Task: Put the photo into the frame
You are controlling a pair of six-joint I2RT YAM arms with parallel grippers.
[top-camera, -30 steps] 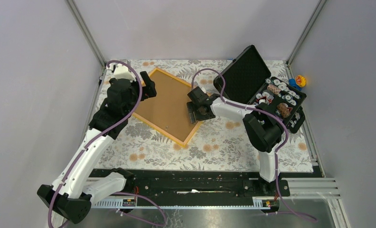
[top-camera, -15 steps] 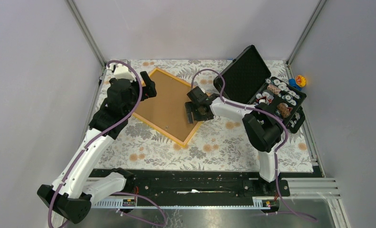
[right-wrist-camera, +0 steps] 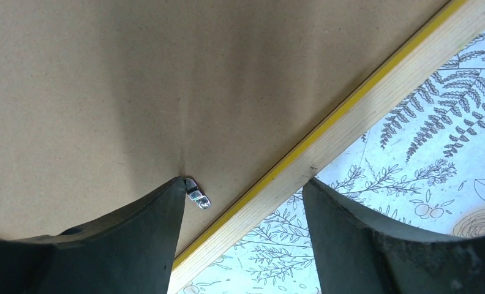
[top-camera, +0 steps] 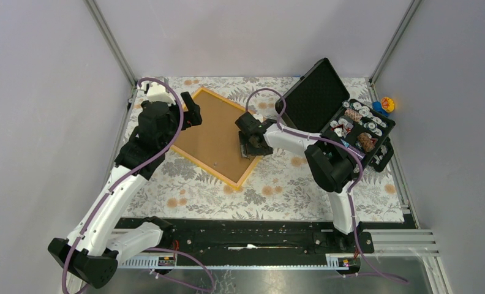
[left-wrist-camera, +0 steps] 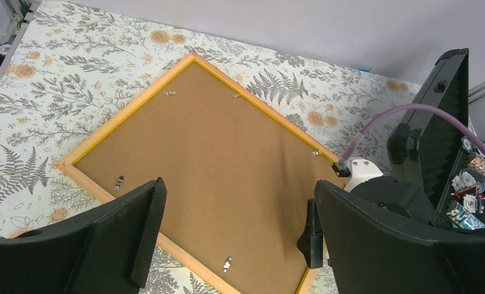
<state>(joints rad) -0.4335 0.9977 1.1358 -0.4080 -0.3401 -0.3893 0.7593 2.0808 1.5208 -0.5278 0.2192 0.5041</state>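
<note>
Right gripper (right-wrist-camera: 243, 190) stood spread astride the frame (right-wrist-camera: 350, 122) rail, holding nothing, one finger beside the metal tab (right-wrist-camera: 198, 193) on the backing board (left-wrist-camera: 209, 177) | left gripper (left-wrist-camera: 237, 190) hung wide open above the board | photo unseen, possibly under the board | step likely needed the right gripper to close on the frame rail.

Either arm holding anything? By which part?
Nothing is held. The left gripper hangs open above the frame. The right gripper is open too, its fingers straddling the frame's edge beside a clip, not closed on it.
</note>
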